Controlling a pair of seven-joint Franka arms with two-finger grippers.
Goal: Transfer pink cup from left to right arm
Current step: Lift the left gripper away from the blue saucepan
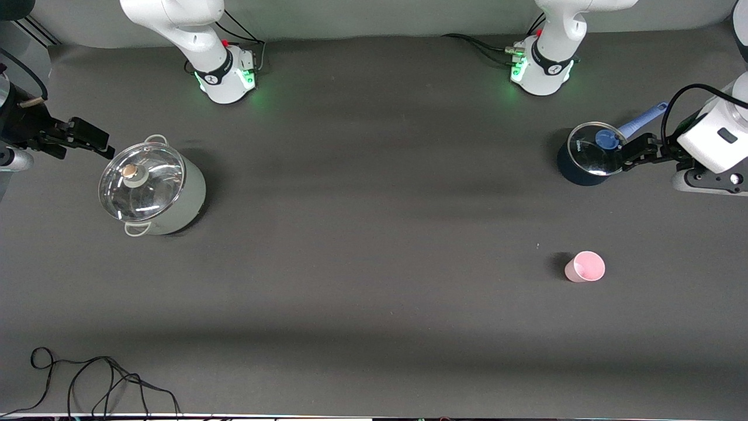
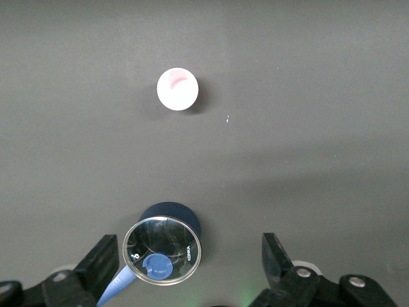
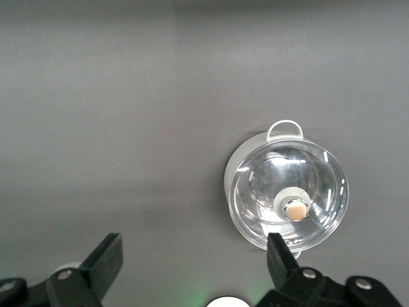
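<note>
The pink cup (image 1: 584,266) stands upright on the dark table, toward the left arm's end and nearer to the front camera than the blue saucepan. In the left wrist view the cup (image 2: 177,89) shows from above, well apart from the fingers. My left gripper (image 1: 634,153) is open and empty, up in the air over the saucepan; its claw fingers spread wide in the left wrist view (image 2: 190,249). My right gripper (image 1: 99,143) is open and empty, up over the table beside the white pot; it also shows in the right wrist view (image 3: 193,246).
A dark blue saucepan (image 1: 590,153) with a glass lid and a blue handle stands at the left arm's end, also seen in the left wrist view (image 2: 163,246). A white pot (image 1: 153,190) with a glass lid stands at the right arm's end. A black cable (image 1: 99,380) lies near the front edge.
</note>
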